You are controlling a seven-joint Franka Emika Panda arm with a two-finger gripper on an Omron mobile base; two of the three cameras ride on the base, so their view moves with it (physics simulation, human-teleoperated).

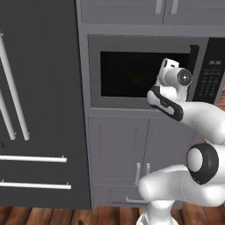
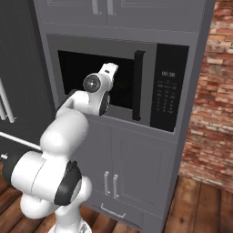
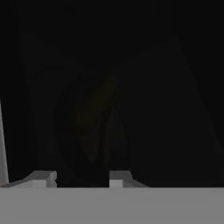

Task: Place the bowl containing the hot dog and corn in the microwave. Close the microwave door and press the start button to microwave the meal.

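Against the closed microwave door (image 1: 140,74) the arm holds its hand level with the dark glass window, just left of the vertical black bar handle (image 2: 139,85). Both base views show the door flush in its grey frame and the microwave (image 2: 116,79) shut. The black keypad panel (image 2: 167,93) sits to the right of the handle, with the hand well short of it.

Gripper (image 3: 83,177) state: the two finger tips stand apart at the bottom of the hand view, with nothing visible between them. Whether the jaws are open or closing cannot be told from these pictures.

Location of the load: behind the glass the hand view shows a faint yellowish streak, probably the corn (image 3: 94,111) lying in the bowl. The view is too dark to confirm the bowl or the hot dog.

Remaining step, as judged: pressing the start button.

Hazards:
- Handle contact. A sideways sweep toward the keypad at the present depth could catch the bar handle and pull the door open.
- Wrong key. The keys are small and closely spaced; finger tips standing apart could press a neighbouring key or straddle the target.
- Door unlatched. If the door is not fully seated, pressing start may do nothing.
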